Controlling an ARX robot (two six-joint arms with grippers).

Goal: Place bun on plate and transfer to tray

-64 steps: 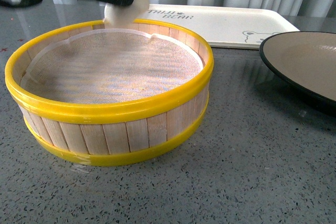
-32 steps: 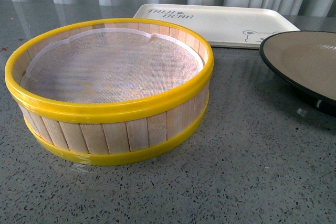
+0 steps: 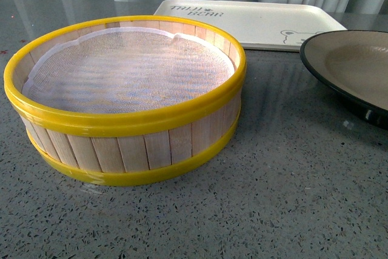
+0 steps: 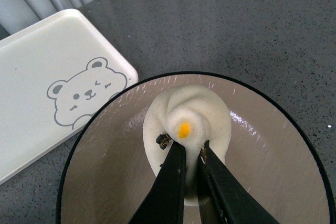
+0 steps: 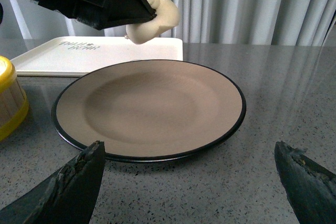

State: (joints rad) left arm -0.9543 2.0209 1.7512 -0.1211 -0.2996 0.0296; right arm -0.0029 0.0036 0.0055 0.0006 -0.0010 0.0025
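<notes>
The small round white pleated bun is pinched between the black fingers of the left gripper. It hangs above the beige inside of the black-rimmed round plate, clear of its surface. The right gripper faces the plate, its fingers spread wide and empty. The cream rectangular bear tray lies just beside the plate on the grey speckled counter.

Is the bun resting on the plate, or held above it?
Held above it. In the right wrist view the bun hangs clear of the plate, pinched by the left gripper.
</notes>
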